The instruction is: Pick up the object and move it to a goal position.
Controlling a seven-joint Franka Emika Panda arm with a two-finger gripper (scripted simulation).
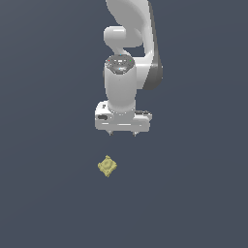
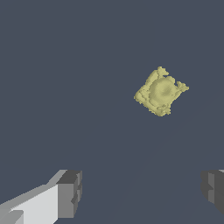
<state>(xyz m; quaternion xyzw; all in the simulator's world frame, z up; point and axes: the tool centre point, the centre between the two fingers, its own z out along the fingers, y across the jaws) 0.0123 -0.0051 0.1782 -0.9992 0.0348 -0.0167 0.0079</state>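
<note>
The object (image 1: 107, 166) lies flat on the dark grey surface (image 1: 43, 193), a pale-yellow, roughly square piece with ragged, lumpy edges and a round raised boss on top, turned corner-on like a diamond. Nothing touches it. The claw (image 1: 122, 133) hangs above it, well apart and a little toward the exterior view's right, spread wide and empty; its blocky grey fingertips (image 2: 70, 192) show ridged pads. The arm (image 1: 128, 63) above is smooth, glossy white
</note>
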